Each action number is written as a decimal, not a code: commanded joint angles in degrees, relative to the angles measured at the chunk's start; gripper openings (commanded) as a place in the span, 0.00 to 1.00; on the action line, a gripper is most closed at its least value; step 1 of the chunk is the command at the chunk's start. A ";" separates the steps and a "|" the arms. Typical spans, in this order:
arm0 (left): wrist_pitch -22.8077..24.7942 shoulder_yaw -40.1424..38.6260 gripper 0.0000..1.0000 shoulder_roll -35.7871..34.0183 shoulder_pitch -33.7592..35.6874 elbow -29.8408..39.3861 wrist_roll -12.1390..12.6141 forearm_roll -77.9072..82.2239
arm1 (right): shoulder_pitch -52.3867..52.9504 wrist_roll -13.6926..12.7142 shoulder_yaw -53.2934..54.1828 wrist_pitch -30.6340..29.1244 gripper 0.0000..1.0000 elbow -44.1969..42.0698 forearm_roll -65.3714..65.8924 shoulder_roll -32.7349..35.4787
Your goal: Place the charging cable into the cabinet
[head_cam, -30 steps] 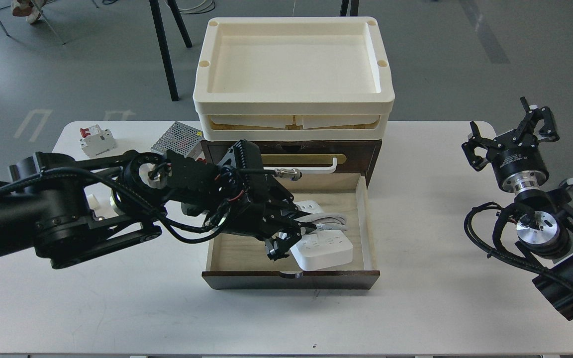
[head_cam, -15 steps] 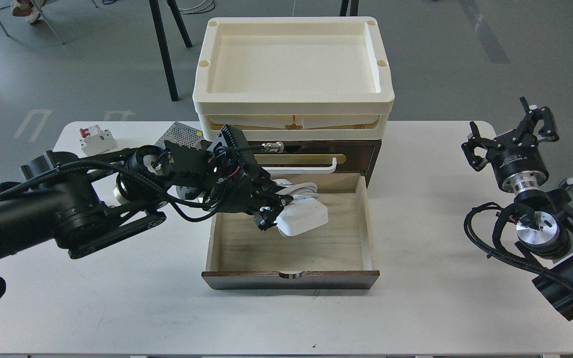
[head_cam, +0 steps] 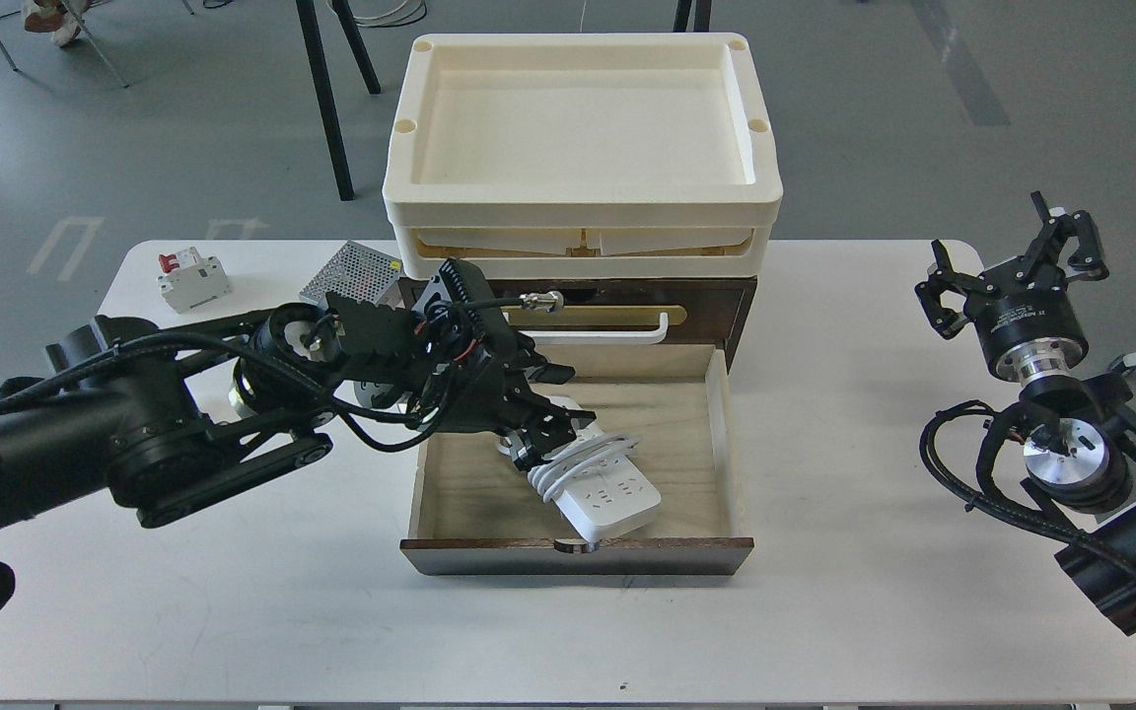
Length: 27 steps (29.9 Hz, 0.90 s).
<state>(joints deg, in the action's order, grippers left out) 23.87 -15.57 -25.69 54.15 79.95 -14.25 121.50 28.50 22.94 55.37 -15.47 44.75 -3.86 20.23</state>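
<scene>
The charging cable (head_cam: 600, 488), a white power strip with its cord wound round the middle, lies slanted on the floor of the open pale-wood drawer (head_cam: 732, 449), near the front. The drawer belongs to the dark brown cabinet (head_cam: 731, 296), which has a white handle (head_cam: 627, 335). My left gripper (head_cam: 540, 414) is inside the drawer at the strip's far left end, its fingers spread apart and the strip's end showing between them. My right gripper (head_cam: 1012, 258) is open and empty, raised at the table's right side, far from the cabinet.
Cream plastic trays (head_cam: 583, 212) are stacked on the cabinet. A perforated silver box (head_cam: 351, 271) and a small white breaker with a red switch (head_cam: 191, 279) lie at the back left of the white table (head_cam: 824, 611). My left arm spans the table's left side.
The left gripper carried the strip from the drawer's front right towards the back, then the strip came down slanted onto the drawer floor. The fingers have spread. The right arm has not moved.
</scene>
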 commanded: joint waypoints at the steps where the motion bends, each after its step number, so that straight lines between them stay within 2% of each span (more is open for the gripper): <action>1: -1.89 -8.75 0.89 0.46 -2.73 1.96 -0.61 -13.51 | -0.02 0.09 0.00 0.00 1.00 -0.01 0.00 0.07; 5: -1.46 -18.33 0.99 1.87 -4.32 2.14 -0.61 -39.86 | 0.07 0.00 0.00 -0.08 1.00 -0.01 0.00 0.07; 10: -0.76 -29.48 1.00 0.99 -4.32 0.91 0.53 -71.51 | 0.15 0.18 0.43 -0.35 1.00 0.08 -0.09 -0.02; 13: 2.22 -38.10 1.00 0.99 -4.32 -3.82 3.25 -85.33 | 0.15 0.18 0.70 -0.35 1.00 0.08 -0.09 -0.02; 15: 2.58 -43.11 1.00 1.17 -4.41 -6.64 4.40 -90.79 | 0.07 0.00 0.26 -0.35 1.00 -0.01 -0.09 -0.02; 20: 3.81 -51.39 1.00 0.30 -6.34 -19.72 5.10 -108.44 | 0.07 -1.40 0.00 -0.44 1.00 -0.01 -0.09 -0.02; 24: 4.13 -51.40 1.00 -2.87 -7.57 -35.53 7.65 -127.18 | 0.33 -1.58 0.08 -0.35 1.00 -0.36 -0.09 -0.02; 27: 4.13 -50.61 1.00 -2.44 -7.92 -43.89 9.93 -128.97 | 0.42 -1.14 0.78 -0.17 1.00 -1.33 -0.18 -0.10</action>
<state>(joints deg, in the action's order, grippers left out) 27.94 -66.88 -28.23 46.69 44.11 -6.33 -4.28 28.80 21.38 55.46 -15.87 44.24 -3.96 20.20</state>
